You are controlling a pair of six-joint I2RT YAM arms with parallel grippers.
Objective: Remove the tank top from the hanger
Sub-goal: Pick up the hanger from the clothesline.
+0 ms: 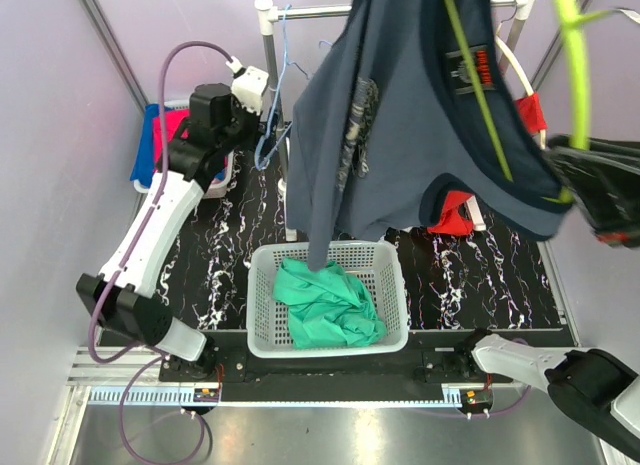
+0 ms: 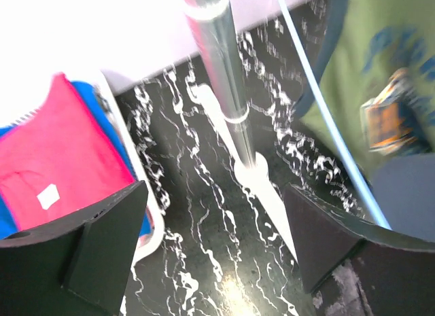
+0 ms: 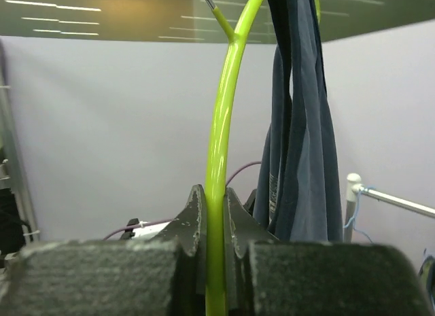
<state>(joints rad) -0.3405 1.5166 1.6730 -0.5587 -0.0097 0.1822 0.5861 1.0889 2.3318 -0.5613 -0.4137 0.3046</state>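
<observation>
Right jaws pinched the green hanger, held high over the surface's right side. Tank top hung on it, bunched, one end dangling over the basket at the near edge. Left jaws stood spread, empty, by the rack pole toward the far-left corner.

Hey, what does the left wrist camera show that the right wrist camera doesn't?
Only the left wrist view: the left gripper, open and holding nothing, over the marbled black table, with a white bin of pink and blue cloth at left. Only the right wrist view: the right gripper shut on the green hanger. Both: the metal clothes rack, its upright pole in one and a rail end in the other, plus dark blue fabric that looks like the tank top.
</observation>
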